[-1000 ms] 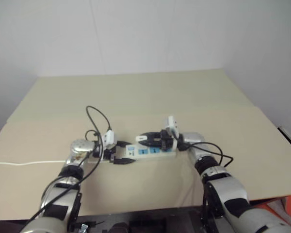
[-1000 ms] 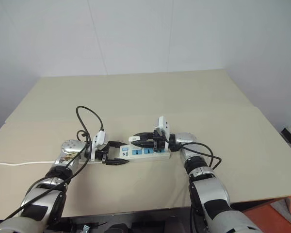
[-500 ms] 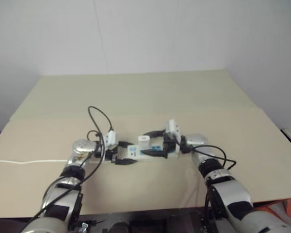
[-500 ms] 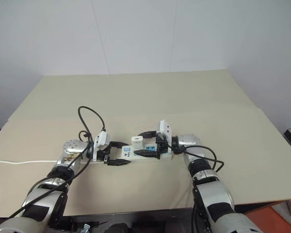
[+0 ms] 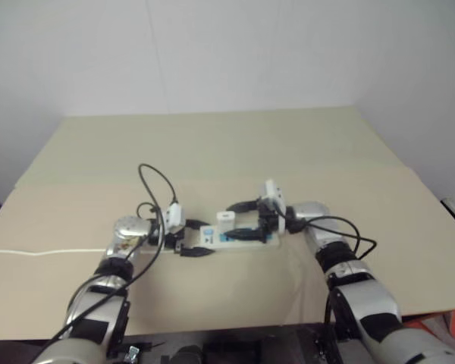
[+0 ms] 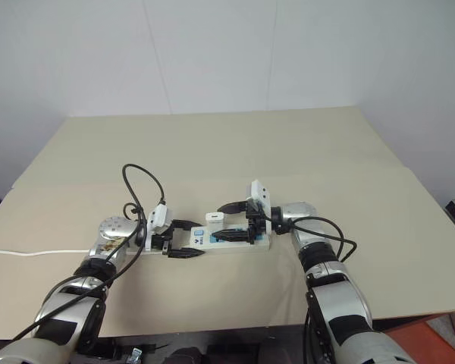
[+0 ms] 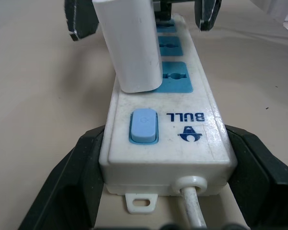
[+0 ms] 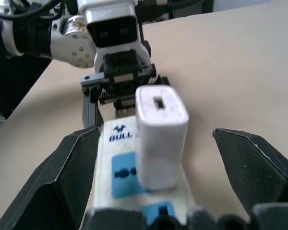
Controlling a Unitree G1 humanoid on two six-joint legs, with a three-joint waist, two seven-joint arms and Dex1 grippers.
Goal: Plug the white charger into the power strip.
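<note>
Since a second ago the right gripper (image 6: pixel 233 220) has let go of the white charger (image 6: pixel 215 220) and now stands wide, one finger on each side of it. On the tan table (image 6: pixel 212 144) the power strip (image 6: pixel 231 240) lies near the front edge, its switch end clamped by the left gripper (image 6: pixel 183 239). The charger stands upright in the strip's leftmost socket.

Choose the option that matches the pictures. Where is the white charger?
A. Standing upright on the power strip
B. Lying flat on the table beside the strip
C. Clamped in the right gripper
A: the white charger stands upright on the power strip, between the right gripper's spread fingers, untouched.
</note>
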